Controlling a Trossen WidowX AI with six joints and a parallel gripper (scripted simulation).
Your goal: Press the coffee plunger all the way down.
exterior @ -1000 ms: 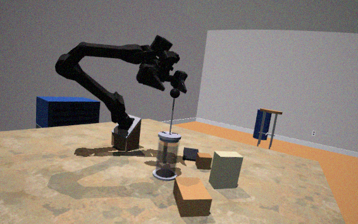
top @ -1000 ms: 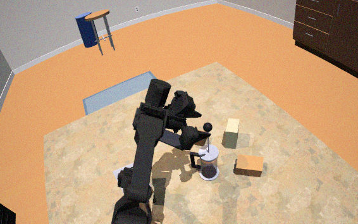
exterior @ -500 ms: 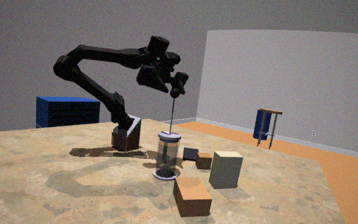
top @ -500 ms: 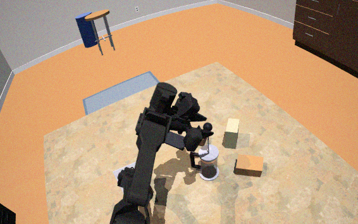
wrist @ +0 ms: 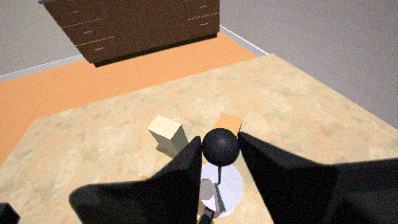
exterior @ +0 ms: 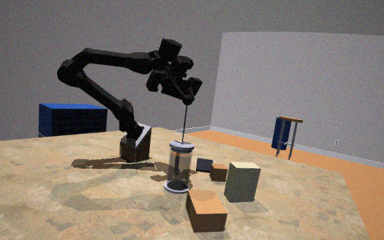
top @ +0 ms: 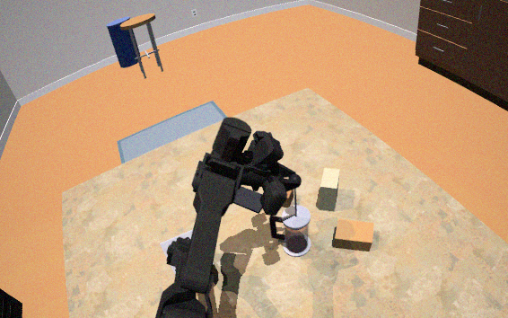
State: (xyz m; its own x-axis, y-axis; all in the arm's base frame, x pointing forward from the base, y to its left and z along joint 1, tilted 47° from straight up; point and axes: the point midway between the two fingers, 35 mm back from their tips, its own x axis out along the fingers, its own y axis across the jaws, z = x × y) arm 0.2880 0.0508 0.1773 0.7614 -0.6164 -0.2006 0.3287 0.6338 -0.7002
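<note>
Gripper state: gripper [wrist: 220, 150] partly closed, both fingers pressed against the plunger knob [wrist: 220, 146]; the knob is what it holds.
Press location: coffee press [exterior: 180, 166] stands upright on the table [exterior: 47, 200], in front of the arm's base, dark liquid low in the glass.
Plunger: rod [exterior: 184, 123] fully raised, near vertical, running from the lid [exterior: 182, 146] up into the fingers.
Step in hand: grip just made; pushing down comes next, in my judgement.
Doing it well: drive straight down along the rod's line; any sideways drift would lever the tall, narrow press over. Keep the knob centred between the fingers, go slowly, stop when the knob nears the lid, then open the fingers without dragging.
Neighbours: pale tall block [exterior: 242, 181] and orange block [exterior: 206, 210] sit near the press base but apart from it; small brown block [exterior: 218, 171] and dark flat piece [exterior: 204, 164] behind.
Open room: the column above the lid is free; descent looks unobstructed.
Edges: press sits well in from the table edges.
</note>
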